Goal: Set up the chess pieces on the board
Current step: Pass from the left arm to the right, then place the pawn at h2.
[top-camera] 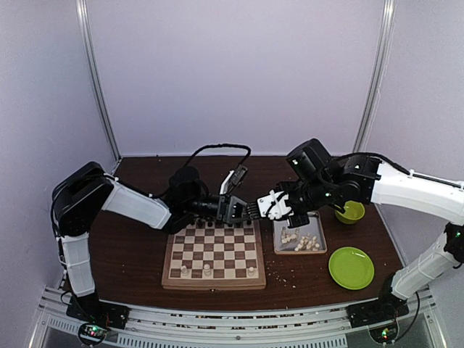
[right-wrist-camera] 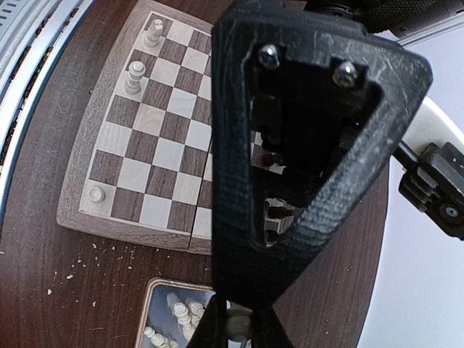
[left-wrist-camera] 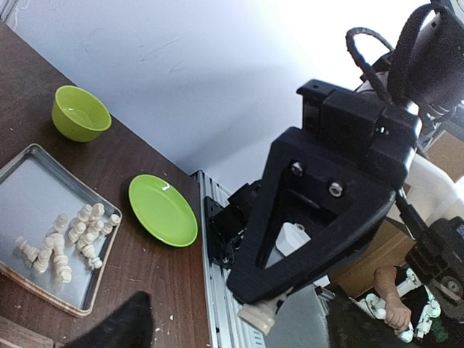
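The two grippers meet in the air above the far edge of the board (top-camera: 166, 280). My right gripper (top-camera: 262, 209) is shut on a cream-white chess piece (right-wrist-camera: 236, 328), pinched between its fingertips. The same piece (left-wrist-camera: 259, 316) shows in the left wrist view at the tip of the right gripper's black fingers. My left gripper (top-camera: 233, 210) stands open around it, its fingers (left-wrist-camera: 123, 328) wide apart and off the piece. Three cream pieces (top-camera: 207, 270) stand on the board's near row. More cream pieces (top-camera: 299, 241) lie in a metal tray (top-camera: 278, 249).
Dark pieces (top-camera: 217, 226) line the board's far row under the grippers. A green bowl (top-camera: 351, 212) and a green plate (top-camera: 351, 267) sit right of the tray. Pale crumbs (right-wrist-camera: 94, 254) dot the brown table beside the board. The aluminium rail (left-wrist-camera: 217, 304) runs along the table's near edge.
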Available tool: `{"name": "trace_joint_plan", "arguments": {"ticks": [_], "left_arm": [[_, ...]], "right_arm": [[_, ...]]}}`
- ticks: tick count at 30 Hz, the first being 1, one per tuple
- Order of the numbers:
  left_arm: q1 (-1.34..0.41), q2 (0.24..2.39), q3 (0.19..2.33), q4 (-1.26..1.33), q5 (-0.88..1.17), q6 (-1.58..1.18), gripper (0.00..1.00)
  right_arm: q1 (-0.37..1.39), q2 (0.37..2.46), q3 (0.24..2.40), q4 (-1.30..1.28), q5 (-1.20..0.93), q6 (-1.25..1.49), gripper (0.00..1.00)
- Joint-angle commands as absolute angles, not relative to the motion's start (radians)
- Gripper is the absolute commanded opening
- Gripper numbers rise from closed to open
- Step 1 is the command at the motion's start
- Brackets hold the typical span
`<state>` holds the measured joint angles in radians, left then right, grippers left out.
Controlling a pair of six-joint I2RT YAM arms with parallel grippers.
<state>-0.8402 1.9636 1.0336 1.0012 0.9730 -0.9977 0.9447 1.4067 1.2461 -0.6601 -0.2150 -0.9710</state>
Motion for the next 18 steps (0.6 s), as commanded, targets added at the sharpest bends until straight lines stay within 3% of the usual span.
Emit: {"name": "trace_joint_plan", "arguments": {"ticks": [1, 4, 6, 10, 14, 18], "left_arm": [[-0.795, 1.909, 0.977, 1.038, 0.945, -0.988, 0.98], [-0.736, 1.807, 0.943, 0.856, 0.940, -0.889, 0.98], [-0.688, 1.695, 0.973, 0.544, 0.894, -0.678, 0.98], [-0.671, 1.535, 1.229, -0.334, 0.433, -0.139, 0.98], [-0.648, 1.480, 1.389, -0.528, 0.079, 0.010, 0.98], [-0.622, 1.389, 1.381, -0.448, -0.094, 0.045, 0.98]], "right_arm": [[0.950, 1.424, 1.298, -0.709, -0.214, -0.930, 0.06], [0.951, 1.450, 1.339, -0.801, -0.218, -0.912, 0.06], [0.952, 1.483, 1.373, -0.872, -0.230, -0.894, 0.06], [0.952, 1.570, 1.452, -0.981, -0.233, -0.850, 0.06], [0.956, 1.686, 1.540, -1.052, -0.213, -0.769, 0.06], [0.967, 1.794, 1.606, -1.093, -0.221, -0.712, 0.05]]}}
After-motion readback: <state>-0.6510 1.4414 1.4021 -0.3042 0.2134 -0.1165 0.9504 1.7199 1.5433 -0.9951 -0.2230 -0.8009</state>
